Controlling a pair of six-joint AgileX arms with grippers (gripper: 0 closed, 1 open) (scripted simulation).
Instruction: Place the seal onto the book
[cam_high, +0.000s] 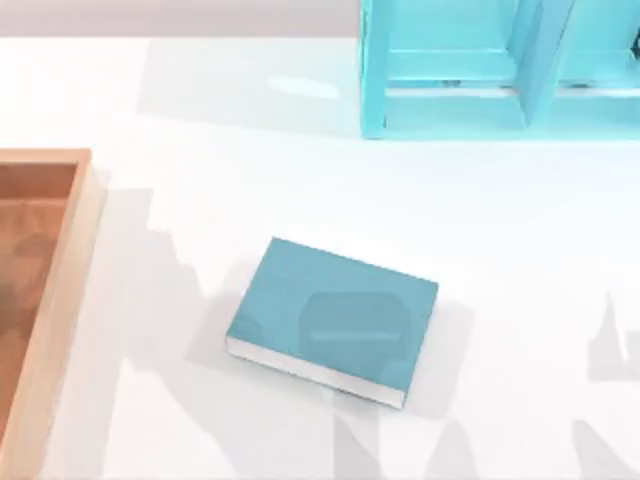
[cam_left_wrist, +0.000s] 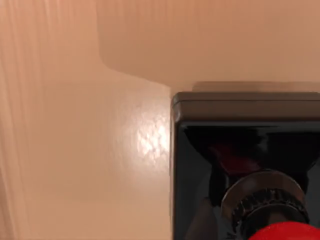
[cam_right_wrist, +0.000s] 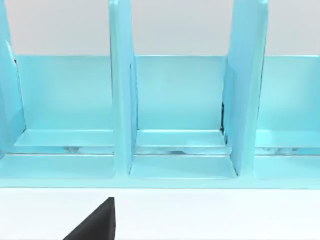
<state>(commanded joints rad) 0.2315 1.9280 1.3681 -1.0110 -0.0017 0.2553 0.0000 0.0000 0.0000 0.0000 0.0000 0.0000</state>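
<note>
Top view, book: a thick teal-blue book (cam_high: 335, 320) lay flat near the middle of the white table (cam_high: 200, 180), turned slightly, white page edges facing the near side; nothing rested on its cover.
Top view, surroundings: a wooden tray (cam_high: 60, 300) sat at the table's left edge, and a light cyan compartmented shelf unit (cam_high: 450, 110) stood at the far right, well apart from the book.
Left wrist view, seal: the seal (cam_left_wrist: 250, 165) appeared very close, with its black square base, a ribbed metallic collar on the neck, and the glossy red ball knob (cam_left_wrist: 285, 232) at the frame's edge. It stood upright on a warm wood-toned surface, apparently the floor of the wooden tray.
Left wrist view, left gripper: its jaws could not be made out, so whether they were released or clenched could not be told.
Right wrist view, shelf: the cyan shelf's upright dividers faced the camera across white table.
Right wrist view, right gripper: one dark fingertip (cam_right_wrist: 97, 222) showed; the state of the jaws could not be told.
Handling judgement: the seal looked small, rigid and light; its glossy knob seemed slippery, so the neck or the flat sides of the base would likely offer a surer hold.
</note>
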